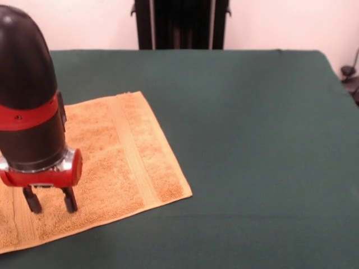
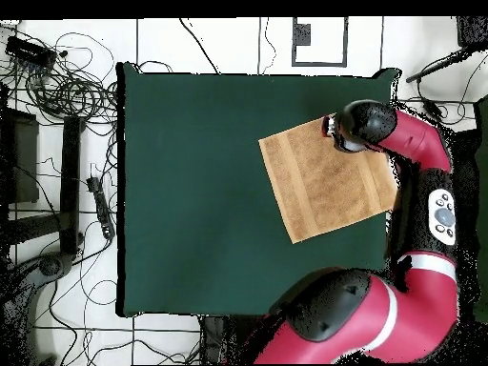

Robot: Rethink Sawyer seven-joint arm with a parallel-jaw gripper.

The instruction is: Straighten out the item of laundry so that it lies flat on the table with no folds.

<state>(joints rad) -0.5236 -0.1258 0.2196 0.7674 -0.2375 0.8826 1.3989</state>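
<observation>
You see the two black fingers [image 1: 32,200] apart, with an empty gap between them, pointing down at the towel [image 1: 112,162]. Whether their tips touch the cloth, you cannot tell from the front view. The gripper [image 1: 50,203] is at the lower left of the front frame, under a red collar and a thick black arm [image 1: 25,84] with a red ring.

In the overhead view the gripper [image 2: 334,127] is at the upper right of the frame, over the towel's [image 2: 324,181] upper right corner, and the red arm [image 2: 419,143] curves down along the right edge of the frame.

The towel lies spread open and looks flat, with no fold visible in the parts you can see. One woven band runs near its right edge in the front view. It sits on the green table [image 1: 252,140], in the left part of the front frame, and its left end is cut by the frame edge. In the overhead view it lies turned a little against the table [image 2: 191,191] edges, close to the right side.
</observation>
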